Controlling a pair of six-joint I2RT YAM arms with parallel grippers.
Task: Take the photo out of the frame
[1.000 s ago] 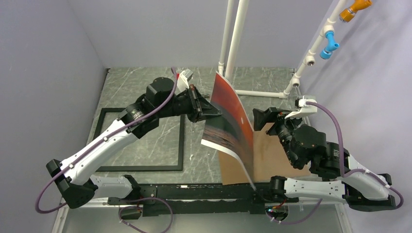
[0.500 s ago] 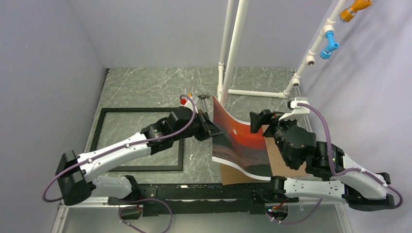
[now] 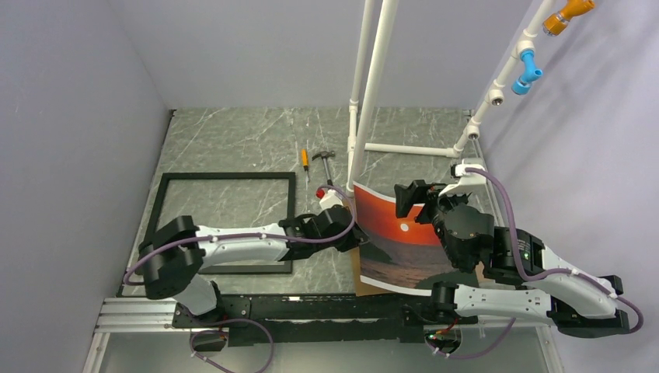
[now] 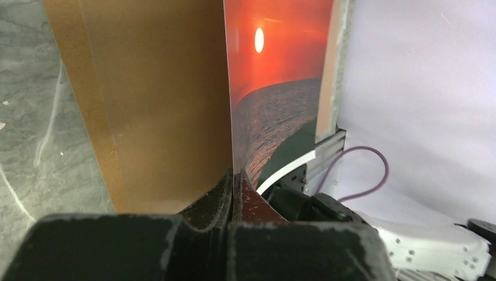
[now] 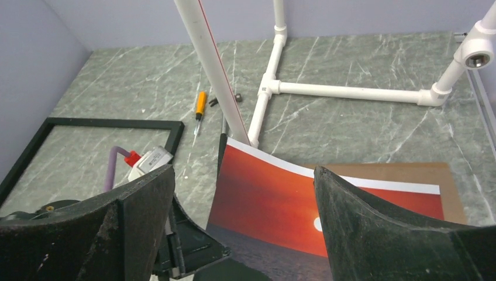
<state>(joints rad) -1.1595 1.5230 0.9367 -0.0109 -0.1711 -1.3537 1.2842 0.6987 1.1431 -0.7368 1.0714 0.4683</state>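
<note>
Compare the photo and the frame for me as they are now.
The photo is a solid red-orange sunset; the frame is a thin black outline with table showing through. The photo is bowed, its edge pinched in the left hand; the frame lies flat, untouched. Both are rectangular.

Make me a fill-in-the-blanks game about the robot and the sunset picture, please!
1. The left gripper holds the photo by its ____.
2. The right gripper hangs above it with jaws ____.
3. The black frame lies on the ____ side of the table.
4. The screwdriver has an ____ handle.

Missing words: edge; open; left; orange.
</note>
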